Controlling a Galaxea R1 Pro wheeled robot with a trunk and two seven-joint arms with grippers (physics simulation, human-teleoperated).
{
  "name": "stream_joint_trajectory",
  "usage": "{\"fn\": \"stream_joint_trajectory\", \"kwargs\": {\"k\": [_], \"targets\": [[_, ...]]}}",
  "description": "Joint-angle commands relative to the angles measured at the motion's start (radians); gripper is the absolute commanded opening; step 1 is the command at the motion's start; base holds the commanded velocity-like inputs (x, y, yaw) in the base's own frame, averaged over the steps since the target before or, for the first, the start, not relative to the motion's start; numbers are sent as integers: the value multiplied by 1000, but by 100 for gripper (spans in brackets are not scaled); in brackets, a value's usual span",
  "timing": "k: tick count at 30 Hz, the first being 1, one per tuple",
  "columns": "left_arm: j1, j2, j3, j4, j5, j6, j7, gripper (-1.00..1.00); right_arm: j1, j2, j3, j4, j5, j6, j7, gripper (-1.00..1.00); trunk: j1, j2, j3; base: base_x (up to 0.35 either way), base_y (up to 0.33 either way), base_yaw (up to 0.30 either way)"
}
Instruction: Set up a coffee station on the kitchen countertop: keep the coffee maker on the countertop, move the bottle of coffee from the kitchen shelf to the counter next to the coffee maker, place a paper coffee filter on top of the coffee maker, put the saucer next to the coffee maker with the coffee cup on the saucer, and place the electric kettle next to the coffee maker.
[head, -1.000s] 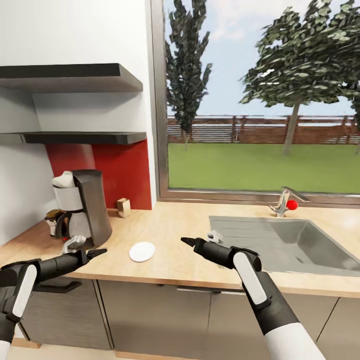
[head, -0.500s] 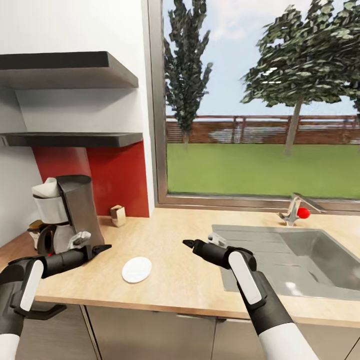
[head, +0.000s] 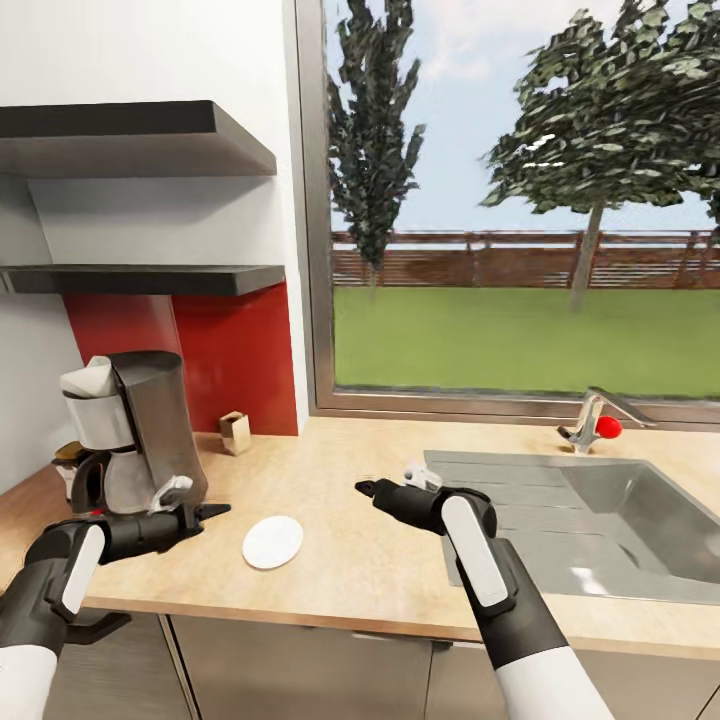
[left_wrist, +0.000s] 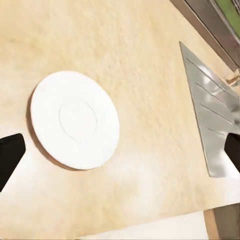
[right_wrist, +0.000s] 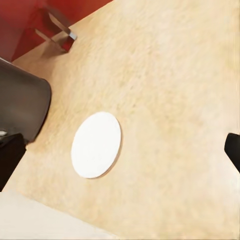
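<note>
The coffee maker (head: 135, 430) hides most of a dark jar (head: 70, 462) behind it; its label is unreadable.

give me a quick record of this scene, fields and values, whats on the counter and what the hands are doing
setting: kitchen countertop under a window, inset sink toward the robot's right
coffee maker: upright at the counter's left end, something white on top
saucer: flat on the counter, nothing on it, right of the coffee maker
small box: against the red wall
left hand: open, empty, between coffee maker and saucer
right hand: open, empty, above the counter near the sink's left edge
</note>
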Motion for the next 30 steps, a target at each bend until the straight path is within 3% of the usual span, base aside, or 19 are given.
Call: {"fn": "stream_joint_trajectory", "kwargs": {"k": [1,4,9,12,22,30], "targets": [[-1,1,1,14,0,5,-4,100,0,0,0,-1,-15,15,-18,100,0,-1,0,0,0,0],[-1,5,-6,65,0,6,-4,100,0,0,1,0,-52,54,-38,100,0,-1,0,0,0,0],[0,12,-53,96,0,6,-4,100,0,0,5,1,-177,81,-47,100,0,-1,0,0,0,0],[1,19,-68,101,0,7,-4,100,0,0,6,3,-222,93,-47,100,0,-1,0,0,0,0],[2,40,-76,139,-2,7,-4,100,0,0,5,8,-246,99,-47,100,0,-1,0,0,0,0],[7,60,-77,140,-9,7,-5,100,0,0,1,98,-251,99,-46,100,0,-1,0,0,0,0]]}}
